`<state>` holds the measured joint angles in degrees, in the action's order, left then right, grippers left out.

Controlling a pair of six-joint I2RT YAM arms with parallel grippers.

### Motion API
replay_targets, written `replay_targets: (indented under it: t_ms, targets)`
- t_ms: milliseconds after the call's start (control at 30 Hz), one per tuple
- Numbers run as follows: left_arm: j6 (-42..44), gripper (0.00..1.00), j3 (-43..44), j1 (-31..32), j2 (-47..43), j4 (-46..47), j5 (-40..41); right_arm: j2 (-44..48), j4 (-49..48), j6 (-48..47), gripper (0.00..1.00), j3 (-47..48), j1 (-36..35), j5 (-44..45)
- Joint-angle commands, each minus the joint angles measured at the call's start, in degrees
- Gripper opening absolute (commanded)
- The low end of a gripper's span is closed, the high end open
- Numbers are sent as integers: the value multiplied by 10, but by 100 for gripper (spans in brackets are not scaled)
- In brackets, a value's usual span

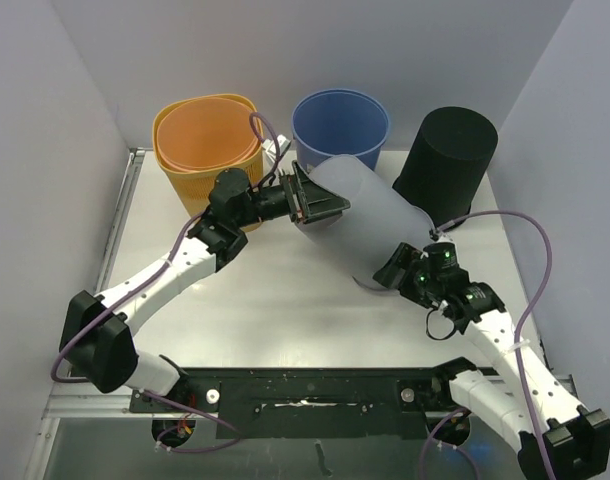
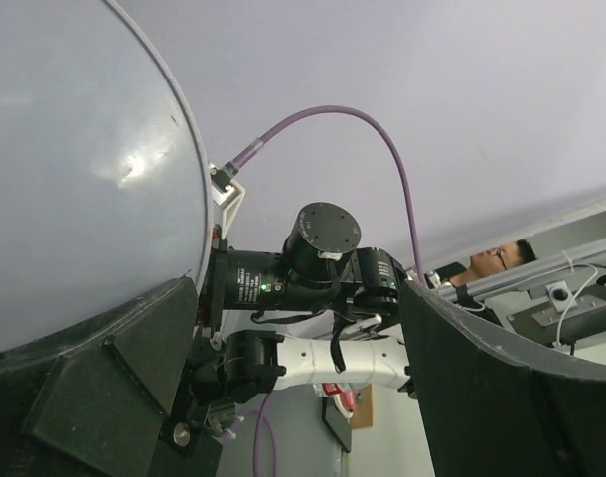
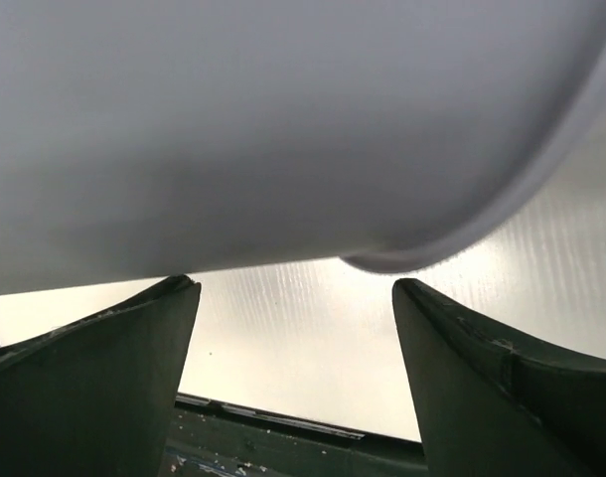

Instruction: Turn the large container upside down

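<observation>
The large container (image 1: 375,215), pale grey, leans at a slant in the middle of the table. Its lower end rests on the table and its upper round end points back left. My left gripper (image 1: 320,205) is open at that upper end. In the left wrist view the container's round face (image 2: 84,169) lies beside the left finger, with nothing between the fingers of the left gripper (image 2: 303,378). My right gripper (image 1: 390,270) is open at the lower end. In the right wrist view the container's wall (image 3: 283,119) hangs just above the parted jaws of the right gripper (image 3: 295,298), and bare table shows between them.
Along the back stand nested orange containers (image 1: 205,140), a blue bucket (image 1: 340,120) and a black upside-down container (image 1: 445,160) close to the grey one. Walls close in the table on the left, back and right.
</observation>
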<state>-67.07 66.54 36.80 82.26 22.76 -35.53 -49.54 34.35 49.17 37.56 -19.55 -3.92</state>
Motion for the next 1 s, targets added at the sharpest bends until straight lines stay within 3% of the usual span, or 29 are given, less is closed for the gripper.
replay_targets:
  t_ms: [0, 367, 533, 733, 967]
  targets:
    - [8, 83, 34, -1, 0, 38, -28, 40, 46, -2, 82, 22, 0, 66]
    - [54, 83, 89, 1, 34, 5, -45, 77, 148, -21, 96, 50, 0, 134]
    - [45, 83, 120, 16, 73, 28, -59, 68, 144, 6, 97, 33, 1, 131]
    - [43, 83, 160, 28, 106, 30, -70, 75, 206, 14, 97, 55, 0, 177]
    - [123, 83, 186, 8, 100, -55, -51, 92, 224, -2, 98, 137, 0, 194]
